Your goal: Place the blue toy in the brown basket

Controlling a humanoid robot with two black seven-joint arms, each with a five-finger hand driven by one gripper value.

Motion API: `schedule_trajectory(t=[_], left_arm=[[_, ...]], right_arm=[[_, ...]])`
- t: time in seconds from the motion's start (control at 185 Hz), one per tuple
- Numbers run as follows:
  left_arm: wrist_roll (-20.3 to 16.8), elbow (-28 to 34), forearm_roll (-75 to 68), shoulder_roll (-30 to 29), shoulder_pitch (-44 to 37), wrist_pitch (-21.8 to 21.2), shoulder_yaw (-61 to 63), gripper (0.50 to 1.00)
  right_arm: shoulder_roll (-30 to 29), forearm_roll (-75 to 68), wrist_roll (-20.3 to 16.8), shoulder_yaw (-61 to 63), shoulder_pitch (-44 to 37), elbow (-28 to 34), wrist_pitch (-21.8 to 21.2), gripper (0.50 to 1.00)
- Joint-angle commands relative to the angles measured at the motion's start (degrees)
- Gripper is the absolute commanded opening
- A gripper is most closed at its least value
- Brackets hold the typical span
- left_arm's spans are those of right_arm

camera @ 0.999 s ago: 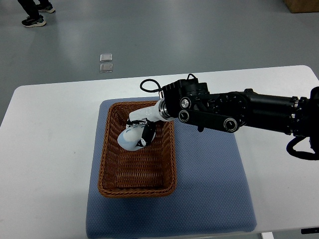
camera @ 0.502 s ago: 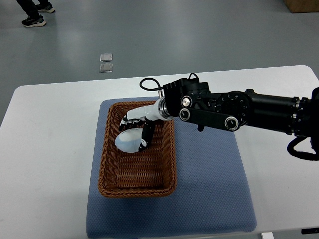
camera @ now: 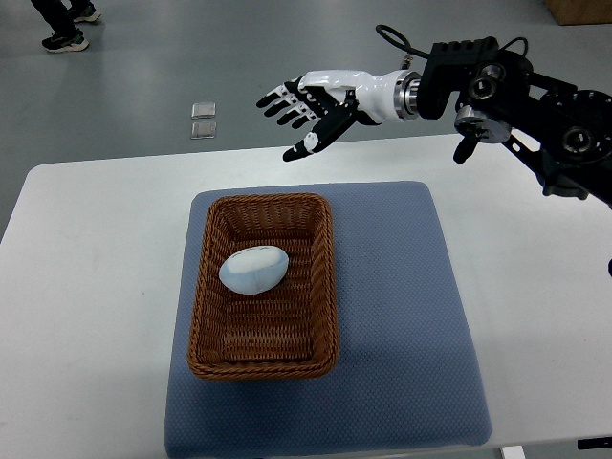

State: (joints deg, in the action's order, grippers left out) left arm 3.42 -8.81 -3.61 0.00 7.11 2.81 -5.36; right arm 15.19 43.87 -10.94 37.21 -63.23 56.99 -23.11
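A pale blue egg-shaped toy [camera: 253,269] lies inside the brown wicker basket [camera: 206,337], towards its far half. The basket stands on a blue mat [camera: 402,325] on the white table. My right hand [camera: 304,107] is raised high over the table's far edge, well above and beyond the basket, with its fingers spread and holding nothing. Its black arm comes in from the upper right. The left arm is out of view.
The white table [camera: 86,287] extends left and right of the mat. A person's shoes [camera: 63,40] show on the grey floor at the top left. Two small clear squares [camera: 203,120] lie on the floor beyond the table.
My right hand let go of the blue toy, which now lies in the basket. The hand lifted up and away towards the far side, fingers spread.
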Motion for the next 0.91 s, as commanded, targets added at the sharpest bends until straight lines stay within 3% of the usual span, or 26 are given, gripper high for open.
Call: schedule_trajectory(t=[0.0,0.146,0.265,0.313,0.378,0.562,0.902], left_arm=[[0.0,-0.07,-0.09,0.0,-0.16,0.01,0.09,1.0],[0.0,-0.07,-0.09,0.0,-2.1,0.18,0.09,1.0],[0.0,-0.07,-0.09,0.0,-3.85,0.45,0.09,1.0],[0.0,-0.07,-0.09,0.0,-4.47,0.45,0.09,1.0],[0.0,0.02,-0.09,0.0,-4.73,0.45,0.09,1.0],[0.0,0.02,-0.09,0.0,-6.32,0.45,0.09,1.0],[0.0,-0.68,-0.09,0.0,-7.11,0.45,0.09,1.0]], right_arm=[[-1.75,-2.91,0.66,10.69,7.51,-0.21,3.33,0.86],[-6.23,-4.84,4.0,22.29,17.78,-0.56,7.64,0.864],[-8.51,-7.83,4.09,29.5,21.74,-0.91,7.99,0.866],[-9.48,-10.38,4.09,32.75,23.24,-1.61,7.9,0.907],[-10.01,-13.98,4.09,35.3,24.73,-2.58,7.9,0.909],[-9.83,-21.45,4.7,36.45,27.72,-4.16,7.82,0.911],[-9.92,-22.16,5.93,36.8,28.34,-5.39,7.73,0.911]])
